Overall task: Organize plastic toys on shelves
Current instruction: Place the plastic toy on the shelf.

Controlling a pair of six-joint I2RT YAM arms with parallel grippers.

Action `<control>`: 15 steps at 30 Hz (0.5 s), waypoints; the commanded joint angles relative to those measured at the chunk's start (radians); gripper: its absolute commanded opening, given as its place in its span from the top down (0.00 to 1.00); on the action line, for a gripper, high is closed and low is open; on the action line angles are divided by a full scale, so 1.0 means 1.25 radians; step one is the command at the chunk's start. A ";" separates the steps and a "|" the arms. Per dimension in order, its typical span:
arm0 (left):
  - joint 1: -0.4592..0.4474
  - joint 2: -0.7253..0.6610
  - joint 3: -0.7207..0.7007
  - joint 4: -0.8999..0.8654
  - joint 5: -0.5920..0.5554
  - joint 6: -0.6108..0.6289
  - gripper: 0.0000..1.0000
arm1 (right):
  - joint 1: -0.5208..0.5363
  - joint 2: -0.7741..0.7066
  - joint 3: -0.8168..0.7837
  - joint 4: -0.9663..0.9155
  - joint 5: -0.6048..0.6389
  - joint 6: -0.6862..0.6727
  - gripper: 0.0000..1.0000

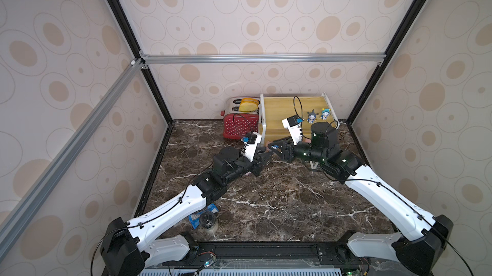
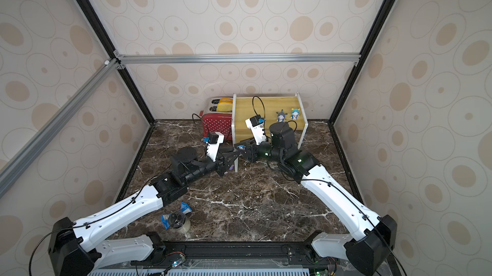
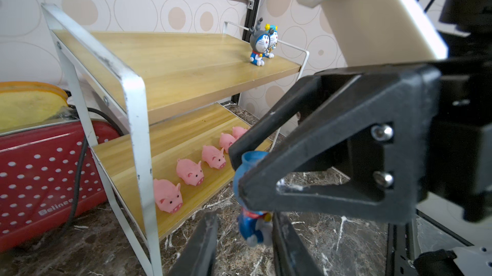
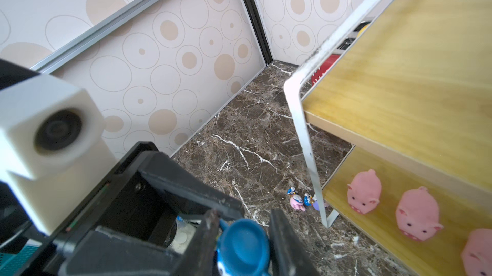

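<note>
1. Pigs (image 3: 213, 156), five in a row, sat on the lower board (image 3: 170, 139), right of the toaster (image 1: 238, 125).
2. Left gripper (image 1: 267, 156) had its fingers spread either side of the blue figurine (image 4: 243, 245).
3. Right gripper (image 4: 244, 217) pinched that figurine's hat, just before the lower board.
4. Two more figurines (image 1: 311, 116) stood at the right end of the upper board (image 3: 186, 69).

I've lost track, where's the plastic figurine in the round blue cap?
Mid-scene in both top views: the blue-capped plastic figurine is pinched in the right claw, by the end of the yellow wooden rack nearest the red polka-dot toaster.
</note>
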 commanded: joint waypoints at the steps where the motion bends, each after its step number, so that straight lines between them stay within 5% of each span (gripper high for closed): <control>1: -0.002 -0.026 0.029 0.024 0.006 -0.005 0.52 | -0.019 -0.023 0.037 -0.036 -0.014 -0.083 0.87; 8: -0.002 -0.048 0.081 -0.077 -0.003 0.056 0.26 | -0.091 0.001 0.216 -0.212 -0.051 -0.233 0.87; 15: 0.017 -0.015 0.181 -0.236 0.007 0.075 0.13 | -0.161 0.053 0.358 -0.334 -0.034 -0.361 0.85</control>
